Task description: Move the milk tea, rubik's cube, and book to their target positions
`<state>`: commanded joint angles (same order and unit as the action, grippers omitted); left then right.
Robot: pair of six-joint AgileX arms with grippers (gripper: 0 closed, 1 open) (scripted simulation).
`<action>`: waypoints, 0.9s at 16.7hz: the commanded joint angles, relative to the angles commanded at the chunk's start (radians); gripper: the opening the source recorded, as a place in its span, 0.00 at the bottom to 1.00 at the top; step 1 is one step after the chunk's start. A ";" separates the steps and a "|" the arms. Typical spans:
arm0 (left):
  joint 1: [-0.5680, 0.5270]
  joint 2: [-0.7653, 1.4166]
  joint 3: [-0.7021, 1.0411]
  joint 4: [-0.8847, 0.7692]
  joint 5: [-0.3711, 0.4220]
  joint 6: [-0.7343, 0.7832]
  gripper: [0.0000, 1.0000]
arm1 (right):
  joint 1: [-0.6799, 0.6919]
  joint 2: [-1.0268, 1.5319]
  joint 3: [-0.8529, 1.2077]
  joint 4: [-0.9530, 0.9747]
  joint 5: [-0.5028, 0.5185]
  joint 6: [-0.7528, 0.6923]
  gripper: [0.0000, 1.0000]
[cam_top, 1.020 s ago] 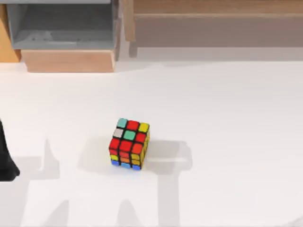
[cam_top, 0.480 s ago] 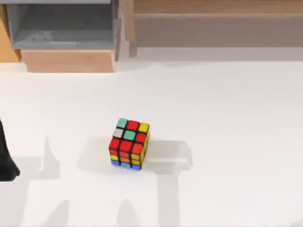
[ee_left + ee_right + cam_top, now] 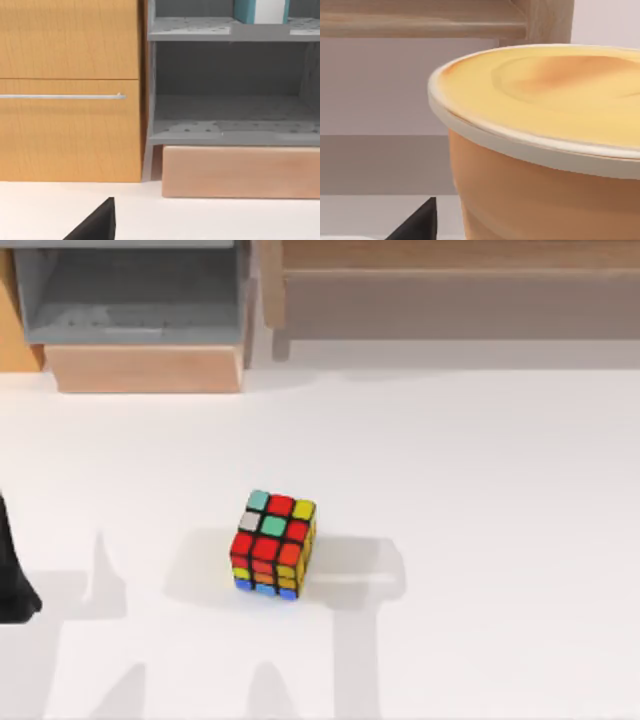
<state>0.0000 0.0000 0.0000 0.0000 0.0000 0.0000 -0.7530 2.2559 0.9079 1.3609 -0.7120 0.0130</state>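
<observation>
The rubik's cube sits alone on the white table near the middle, its top mostly red with teal, white and yellow stickers. The milk tea, an orange cup with a cream-yellow lid, looms very close in the right wrist view. One dark finger of my right gripper shows beside it with a small gap. A teal and white book stands on the upper grey shelf in the left wrist view. My left arm is parked at the table's left edge, and one of its fingers pokes into the left wrist view.
A wooden cabinet with a drawer handle and grey open shelves stands at the back left on a pale wooden base. A long wooden shelf unit runs along the back right. Open white table surrounds the cube.
The cube and my left arm have not moved. The shadow just right of the cube has not moved.
</observation>
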 joint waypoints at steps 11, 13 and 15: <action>0.000 0.000 0.000 0.000 0.000 0.000 1.00 | -0.037 -0.212 -0.064 -0.146 -0.039 0.003 1.00; 0.000 0.000 0.000 0.000 0.000 0.000 1.00 | -0.031 -0.209 -0.059 -0.143 -0.038 0.003 1.00; 0.000 0.000 0.000 0.000 0.000 0.000 1.00 | -0.019 -0.226 -0.037 -0.165 -0.035 0.011 1.00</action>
<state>0.0000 0.0000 0.0000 0.0000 0.0000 0.0000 -0.7723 2.0301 0.8707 1.1961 -0.7469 0.0240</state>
